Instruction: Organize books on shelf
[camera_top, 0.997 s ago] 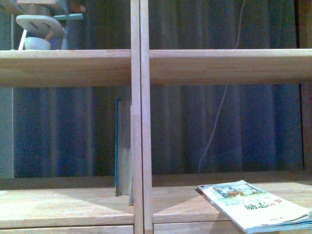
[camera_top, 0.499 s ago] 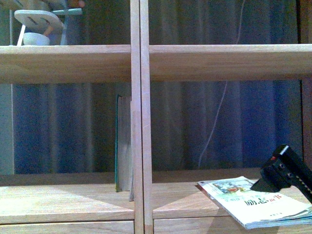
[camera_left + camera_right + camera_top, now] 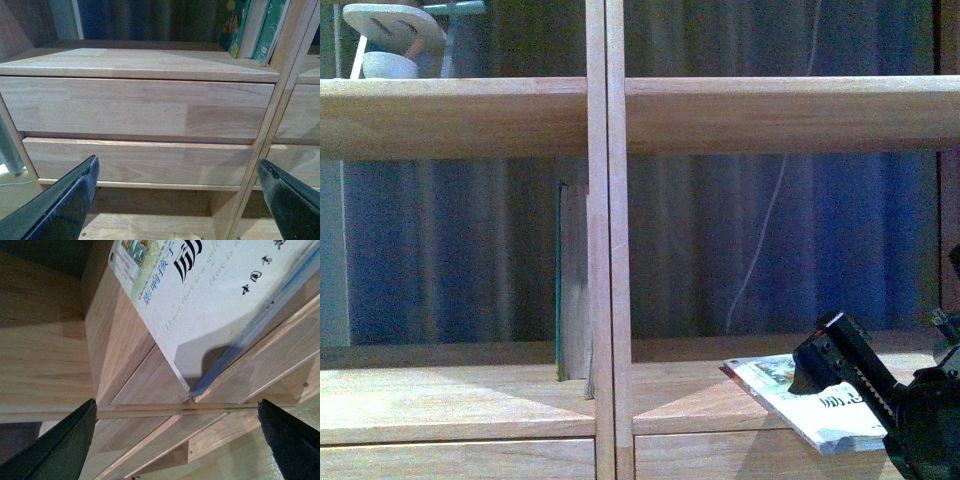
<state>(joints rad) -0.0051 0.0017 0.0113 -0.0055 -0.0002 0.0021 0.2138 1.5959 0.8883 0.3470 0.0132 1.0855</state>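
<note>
The light wood shelf (image 3: 607, 250) fills the front view. A teal book (image 3: 572, 280) stands upright against the centre divider in the left compartment. A white illustrated paperback (image 3: 790, 395) lies flat in the right compartment, one corner overhanging the front edge. My right gripper (image 3: 878, 342) is open over the paperback's right part and hides it. The right wrist view looks down at an angle at the paperback (image 3: 215, 295), with the open right gripper (image 3: 177, 445) level with the drawer fronts. My left gripper (image 3: 177, 200) is open before the left drawer fronts (image 3: 135, 107), below the teal book (image 3: 235, 25).
A pale wooden toy and a small bowl (image 3: 390, 45) sit in the upper left compartment. A thin white cable (image 3: 760, 250) hangs behind the right compartment against a dark curtain (image 3: 450, 250). The floor (image 3: 150, 225) shows under the shelf.
The right gripper has come in from the lower right and moved left over the paperback. The shelf boards sit a little higher in the front view than before.
</note>
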